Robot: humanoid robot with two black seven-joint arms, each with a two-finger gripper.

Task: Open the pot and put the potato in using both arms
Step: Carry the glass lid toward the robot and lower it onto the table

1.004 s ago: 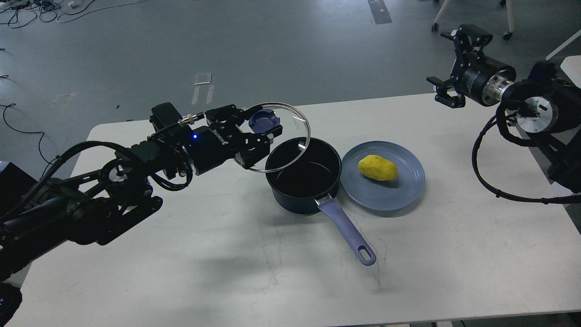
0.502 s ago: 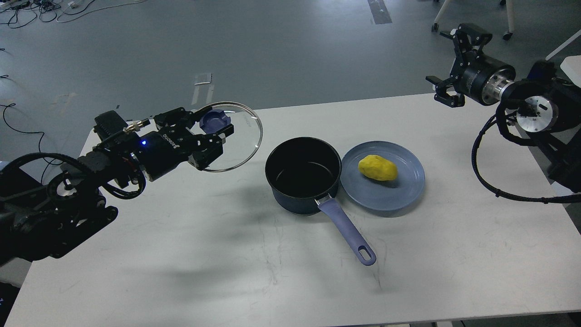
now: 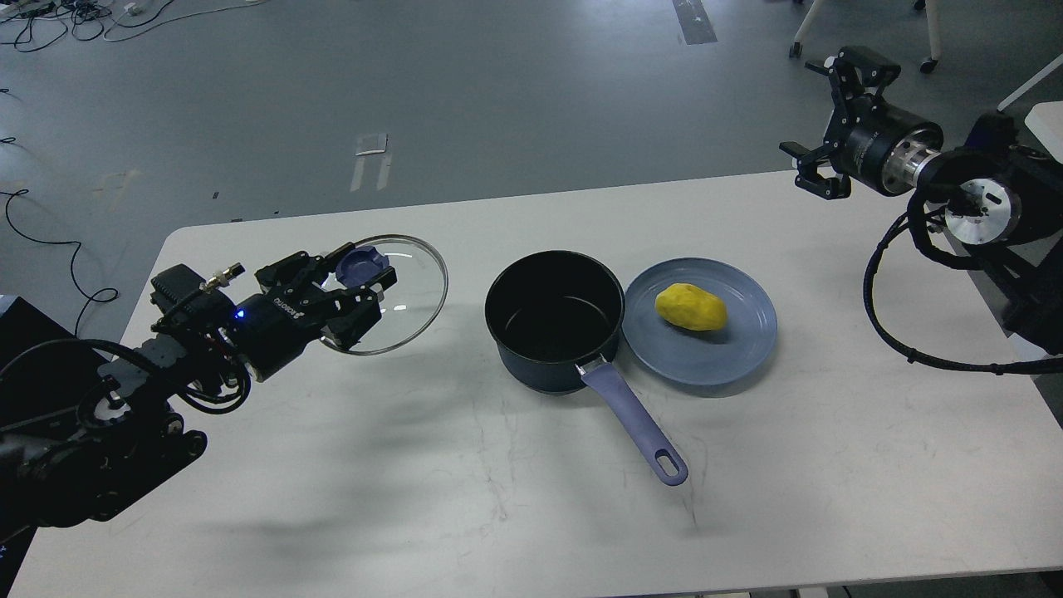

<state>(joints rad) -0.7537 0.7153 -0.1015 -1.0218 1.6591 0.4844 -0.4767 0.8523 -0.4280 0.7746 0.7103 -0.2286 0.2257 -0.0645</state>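
Observation:
A dark blue pot (image 3: 555, 322) with a purple handle (image 3: 635, 423) stands open in the middle of the white table (image 3: 465, 498). Right of it a yellow potato (image 3: 691, 306) lies on a blue plate (image 3: 731, 349). My left gripper (image 3: 357, 282) is shut on the blue knob of the glass lid (image 3: 407, 291) and holds it well above the table's left part, well left of the pot. My right gripper (image 3: 818, 116) is open and empty, raised beyond the table's far right edge.
Cables lie on the grey floor at the far left (image 3: 33, 224). A chair or table leg (image 3: 804, 29) stands on the floor at the back right. My right arm's cable (image 3: 905, 332) hangs over the table's right edge.
My left gripper has carried the lid from above the pot leftward and down, towards the table's left side. The pot now stands uncovered. The right arm has hardly moved.

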